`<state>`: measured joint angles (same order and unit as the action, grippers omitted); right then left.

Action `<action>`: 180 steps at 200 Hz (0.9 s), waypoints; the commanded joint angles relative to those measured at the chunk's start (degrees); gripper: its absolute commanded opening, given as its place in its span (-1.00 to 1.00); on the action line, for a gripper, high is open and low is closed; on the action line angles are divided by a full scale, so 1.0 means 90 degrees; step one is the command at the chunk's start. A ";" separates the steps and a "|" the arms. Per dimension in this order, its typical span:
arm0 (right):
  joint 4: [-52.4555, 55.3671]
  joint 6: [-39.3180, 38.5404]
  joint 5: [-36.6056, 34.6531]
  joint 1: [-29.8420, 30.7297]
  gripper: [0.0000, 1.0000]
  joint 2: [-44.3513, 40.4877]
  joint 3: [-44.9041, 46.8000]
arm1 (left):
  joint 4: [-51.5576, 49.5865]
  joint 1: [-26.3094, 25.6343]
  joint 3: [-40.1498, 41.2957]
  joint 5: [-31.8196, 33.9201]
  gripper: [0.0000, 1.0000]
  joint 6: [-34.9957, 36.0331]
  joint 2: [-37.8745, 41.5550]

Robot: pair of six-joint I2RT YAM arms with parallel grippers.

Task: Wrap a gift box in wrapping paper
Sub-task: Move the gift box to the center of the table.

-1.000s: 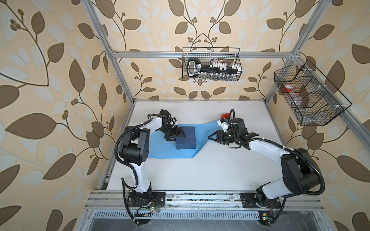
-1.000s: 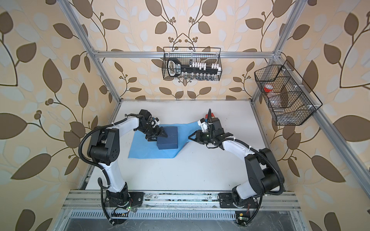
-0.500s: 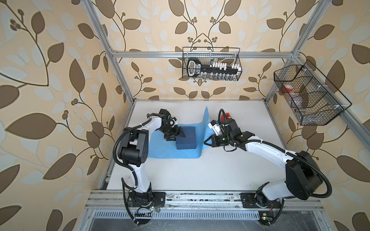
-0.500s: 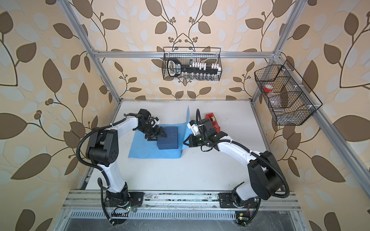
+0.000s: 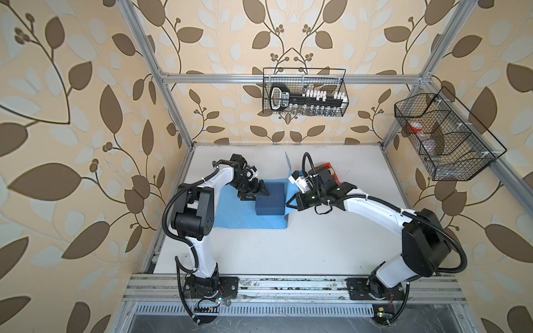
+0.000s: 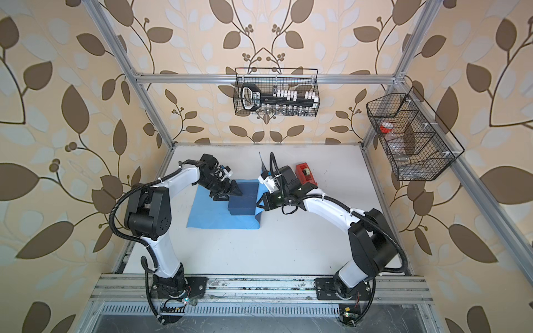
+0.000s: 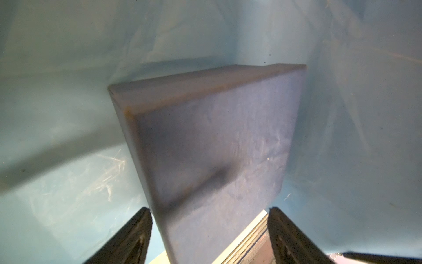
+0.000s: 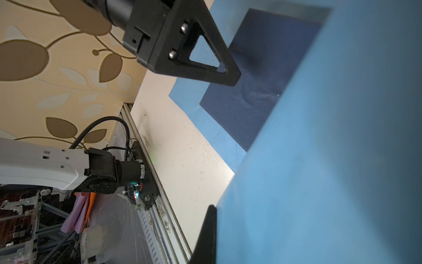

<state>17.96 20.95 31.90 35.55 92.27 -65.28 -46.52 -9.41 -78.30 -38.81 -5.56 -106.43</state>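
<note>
Navy card, matte and crisp-edged: the gift box (image 5: 269,199) sits flat on the wrapping paper (image 5: 236,214), which lies light face up on the white surface (image 5: 288,253), left of the middle in both top views. The sheet spreads out from under the box towards the left arm. On the box's other side it is pulled up into a standing wall just beside the box.

The right tool (image 5: 291,203) is pinched fully together on that raised part of the paper. In the right wrist view the light-blue sheet (image 8: 319,171) fills the right part of the frame, with one dark finger (image 8: 207,230) against its edge.

The left tool (image 5: 255,193) stands wide apart and grips nothing. It straddles the box's left edge, one finger (image 8: 214,68) over the top face and the other down beside the box over the paper. Whether the upper tip presses on the box I cannot tell.

A red tape dispenser (image 6: 306,174) rests on the surface just behind the right wrist.

Two black wire baskets hang on the walls. The back basket (image 5: 345,86) holds a black handled implement (image 5: 278,96) and a row of small white pieces (image 5: 314,95). The side basket (image 5: 450,170) is split into compartments. A red-and-white item (image 5: 415,128) lies in one of them, with pale see-through items (image 5: 432,157) in another, too small to name.
</note>
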 commanded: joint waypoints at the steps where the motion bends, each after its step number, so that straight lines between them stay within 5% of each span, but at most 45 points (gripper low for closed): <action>1: 0.0183 -0.0185 0.0021 0.0254 -1.00 0.0412 -0.0501 | -0.0277 0.0001 -0.0401 -0.0256 0.72 0.0092 0.0964; 98: 0.0269 -0.0172 0.0134 0.0798 -0.97 0.1426 -0.1387 | 0.0361 0.0162 -0.0492 -0.1381 0.53 -0.1030 0.1270; 126: 0.0427 -0.0286 0.0114 0.0852 -0.97 0.1493 -0.1474 | 0.0466 0.0222 -0.0476 -0.1098 0.45 -0.1190 0.1158; 180: 0.0568 -0.0348 0.0101 0.0896 -0.96 0.1623 -0.1653 | 0.0418 0.0303 -0.0695 -0.1059 -0.11 -0.1482 0.0699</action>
<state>21.50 19.40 32.14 43.05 105.45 -77.25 -42.83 -7.38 -82.74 -47.51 -17.58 -98.85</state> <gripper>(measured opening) 0.047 0.527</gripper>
